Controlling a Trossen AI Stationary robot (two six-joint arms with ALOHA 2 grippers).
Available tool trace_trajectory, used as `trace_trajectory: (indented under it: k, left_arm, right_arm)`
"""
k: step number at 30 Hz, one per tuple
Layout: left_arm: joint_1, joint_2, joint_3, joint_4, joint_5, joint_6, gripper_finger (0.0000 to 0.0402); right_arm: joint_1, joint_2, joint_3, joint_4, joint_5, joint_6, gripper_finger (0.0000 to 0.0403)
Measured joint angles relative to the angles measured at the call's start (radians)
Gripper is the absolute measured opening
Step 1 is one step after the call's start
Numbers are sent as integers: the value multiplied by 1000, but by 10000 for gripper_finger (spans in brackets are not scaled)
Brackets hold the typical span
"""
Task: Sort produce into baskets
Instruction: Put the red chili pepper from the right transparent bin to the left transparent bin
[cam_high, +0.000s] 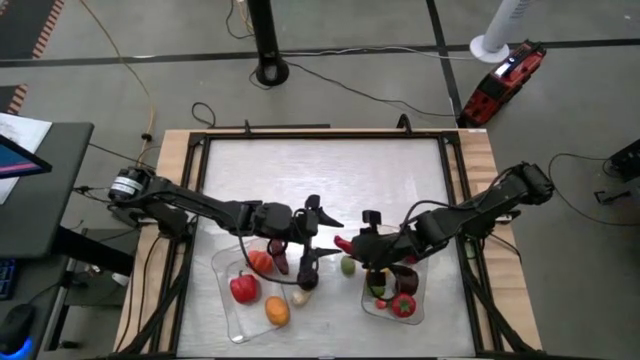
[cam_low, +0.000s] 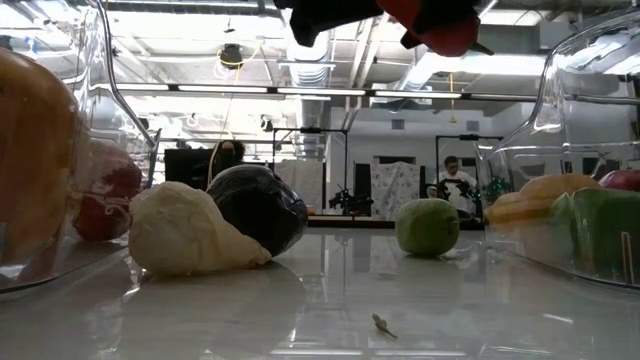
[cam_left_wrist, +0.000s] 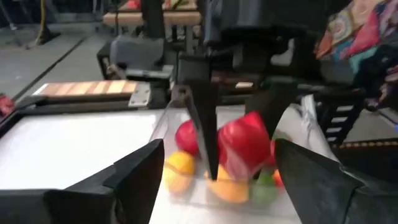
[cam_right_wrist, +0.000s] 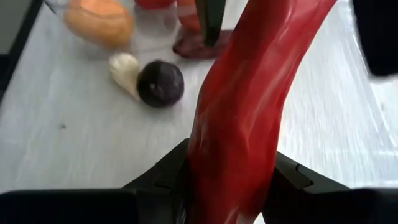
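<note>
**Right jaws clamp a red pepper between the two trays**

Right gripper (cam_high: 352, 243): jaws clenched on a long red pepper (cam_right_wrist: 239, 118), held off the tabletop (cam_high: 330, 170) between the two trays, just above the green ball (cam_high: 347, 266). In the right wrist view the pepper fills the gap between the fingers.

Left gripper (cam_high: 318, 240): jaws released, spread wide, nothing between them, at the inner edge of the left tray (cam_high: 222, 272). Its wrist view looks across at the right gripper and the pepper.

Left tray holds a red fruit (cam_high: 243, 288), an orange piece (cam_high: 276, 311), another orange piece (cam_high: 260, 262) and a dark red piece (cam_high: 280, 262) by its rim.

Loose on the tabletop between the trays: pale garlic (cam_low: 185, 232) touching a dark purple ball (cam_low: 258, 208), green ball farther right.

Right tray (cam_high: 368, 305) holds a red piece (cam_high: 403, 305) with a green top, plus yellow and green bits; partly hidden by the right arm.
</note>
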Motion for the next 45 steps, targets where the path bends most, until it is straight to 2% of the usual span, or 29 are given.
trace_trajectory:
  k: [6,12,17,20,23,29,35,38,43,45]
  left_arm:
    - [0,0,3,45,9,12,240]
    - [0,-1,4,47,23,42,157]
    - [0,-1,4,53,31,60,78]
    - [2,-1,4,53,24,69,51]
    - [2,-1,4,53,14,77,47]
    - [1,-22,4,-13,-45,104,74]
    - [1,-171,3,-204,-46,66,70]
    - [-2,-278,3,-388,18,-19,68]
    - [-3,-456,3,-712,201,-208,73]
    - [-11,-510,3,-829,245,-281,76]
  right_arm:
    - [-1,0,0,26,2,-28,171]
    - [-7,0,-2,84,9,-58,178]
    - [-20,0,-1,100,10,-59,217]
    - [-27,0,-1,99,10,-59,251]
    - [-27,0,-1,97,10,-59,278]
    - [-15,-54,11,-9,56,-38,306]
    - [15,-171,21,-123,88,25,308]
    - [40,-224,20,-171,131,58,308]
    - [72,-281,-28,-181,235,91,308]
    - [73,-292,-48,-178,256,105,308]
